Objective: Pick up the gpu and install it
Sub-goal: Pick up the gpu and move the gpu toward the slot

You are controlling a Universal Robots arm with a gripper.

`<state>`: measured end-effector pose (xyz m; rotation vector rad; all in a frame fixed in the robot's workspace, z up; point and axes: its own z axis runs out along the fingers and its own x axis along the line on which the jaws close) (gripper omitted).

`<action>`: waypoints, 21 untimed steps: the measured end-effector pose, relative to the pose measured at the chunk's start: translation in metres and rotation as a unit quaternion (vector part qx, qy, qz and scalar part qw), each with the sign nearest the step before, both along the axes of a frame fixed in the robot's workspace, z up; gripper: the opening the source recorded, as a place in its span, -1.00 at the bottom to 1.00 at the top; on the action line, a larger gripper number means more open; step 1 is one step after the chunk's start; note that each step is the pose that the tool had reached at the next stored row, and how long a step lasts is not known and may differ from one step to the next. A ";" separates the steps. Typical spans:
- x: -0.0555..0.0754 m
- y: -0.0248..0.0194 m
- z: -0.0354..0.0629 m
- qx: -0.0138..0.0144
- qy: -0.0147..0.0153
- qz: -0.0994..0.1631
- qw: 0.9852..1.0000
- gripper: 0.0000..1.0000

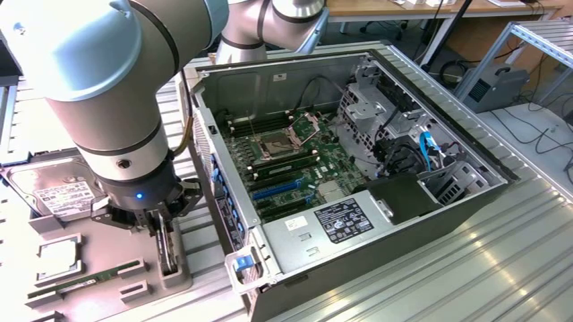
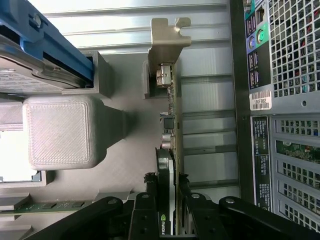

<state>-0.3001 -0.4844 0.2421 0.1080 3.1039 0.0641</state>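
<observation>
The gpu (image 2: 170, 125) stands on edge in a slot of the grey holder tray (image 1: 134, 268), its silver bracket (image 2: 167, 35) at the far end from the gripper. My gripper (image 2: 167, 181) is straight down over the card's near end, one finger (image 2: 149, 186) against each face of the gpu. In the exterior view the gripper (image 1: 162, 236) hangs just to the left of the open computer case (image 1: 358, 168), with the dark gpu (image 1: 168, 258) poking out below it.
The motherboard's blue expansion slots (image 1: 278, 191) lie inside the case. On the tray sit a hard drive (image 1: 63, 194), a processor (image 1: 54, 258) and a green memory stick (image 1: 80, 282). The case's rear panel (image 2: 285, 125) is close beside the card.
</observation>
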 end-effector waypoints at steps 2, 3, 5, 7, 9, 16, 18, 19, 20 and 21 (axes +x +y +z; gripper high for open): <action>0.000 0.0000 0.0000 0.000 0.000 0.000 1.000 -0.47; 0.000 0.0000 0.0000 0.000 0.000 0.000 1.000 -0.47; 0.000 0.0000 0.0000 0.000 0.000 0.000 1.000 -0.47; 0.000 0.0000 0.0000 0.000 0.000 0.001 1.000 -0.47; 0.000 0.0000 0.0000 0.000 0.000 0.011 1.000 -0.47; 0.000 0.0000 0.0074 0.000 0.000 0.015 1.000 -0.47; 0.000 0.0000 0.0156 0.000 0.000 0.015 1.000 -0.47; 0.000 0.0000 0.0228 0.000 0.000 0.015 1.000 -0.47; 0.000 0.0000 0.0281 0.000 0.000 0.015 1.000 -0.47; 0.001 0.0000 0.0331 0.000 0.000 0.015 1.000 -0.47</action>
